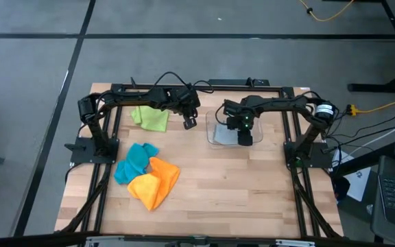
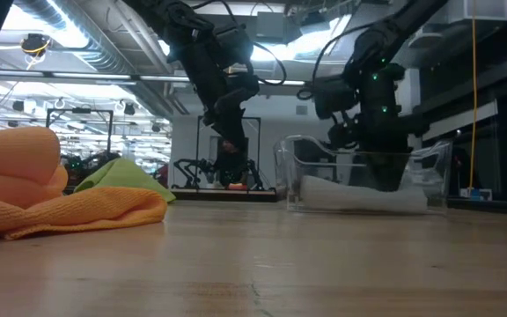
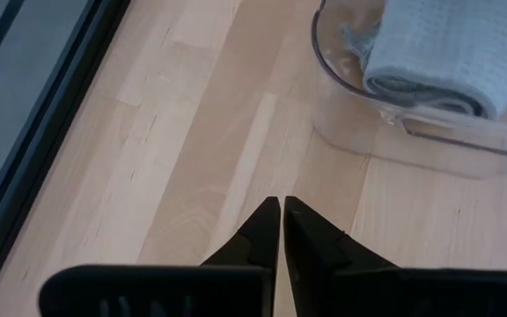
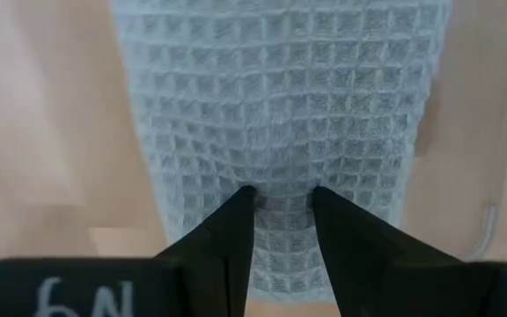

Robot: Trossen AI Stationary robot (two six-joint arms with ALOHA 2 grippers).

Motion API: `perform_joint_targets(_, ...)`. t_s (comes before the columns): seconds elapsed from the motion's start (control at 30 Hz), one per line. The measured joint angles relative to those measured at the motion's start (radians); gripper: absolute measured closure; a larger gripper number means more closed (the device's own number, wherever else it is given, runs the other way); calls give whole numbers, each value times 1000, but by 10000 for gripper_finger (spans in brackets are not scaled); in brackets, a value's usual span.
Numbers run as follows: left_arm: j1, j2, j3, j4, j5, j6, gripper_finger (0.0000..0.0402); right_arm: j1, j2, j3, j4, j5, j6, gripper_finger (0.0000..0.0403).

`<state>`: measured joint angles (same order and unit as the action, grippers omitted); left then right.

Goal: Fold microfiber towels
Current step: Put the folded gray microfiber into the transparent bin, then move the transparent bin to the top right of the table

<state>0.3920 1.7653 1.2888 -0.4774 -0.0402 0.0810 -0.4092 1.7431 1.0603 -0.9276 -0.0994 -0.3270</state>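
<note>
A folded light grey towel [image 4: 280,88] lies in the clear plastic bin [image 1: 218,137] at the table's far middle. My right gripper [image 4: 282,198] points down into the bin, part open over that towel. The lime green towel [image 1: 151,118] lies crumpled at the far left. The teal towel [image 1: 136,162] and the orange towel [image 1: 155,182] lie bunched together at the near left, the orange one partly on the teal. My left gripper [image 3: 282,204] hangs shut and holding nothing over bare wood, just left of the bin. My right gripper has the grey towel's near end [image 4: 282,211] just below its two fingers, which come from above and point down. A ridge of the waffle cloth shows through the gap between the fingertips [image 4: 240,207]. The folded towel rests flat on the bin's floor [image 2: 359,195].
The bin's clear walls [image 2: 293,172] stand around my right gripper. Black frame rails [image 1: 108,137] run along the table's left, right and far edges. Bare wood [image 1: 238,192] lies at the near middle and near right.
</note>
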Motion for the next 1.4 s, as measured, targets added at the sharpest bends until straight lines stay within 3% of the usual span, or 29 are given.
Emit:
perform_joint_targets(0.13,0,0,0,0,0,0,388,-20,8,2,22,73,-15,279)
perform_joint_targets(0.37,0,0,0,0,0,0,388,-24,8,45,52,93,-73,279)
perform_joint_targets(0.63,0,0,0,0,0,0,388,-30,8,90,41,313,-119,279)
perform_joint_targets(0.7,0,0,0,0,0,0,388,-30,8,123,-8,302,-91,279)
perform_joint_targets(0.97,0,0,0,0,0,1,388,-14,8,216,-201,76,88,279)
perform_joint_targets(1.17,0,0,0,0,0,2,388,48,-34,197,-207,109,110,279)
perform_joint_targets(1.4,0,0,0,0,0,1,388,131,-172,196,-188,158,142,279)
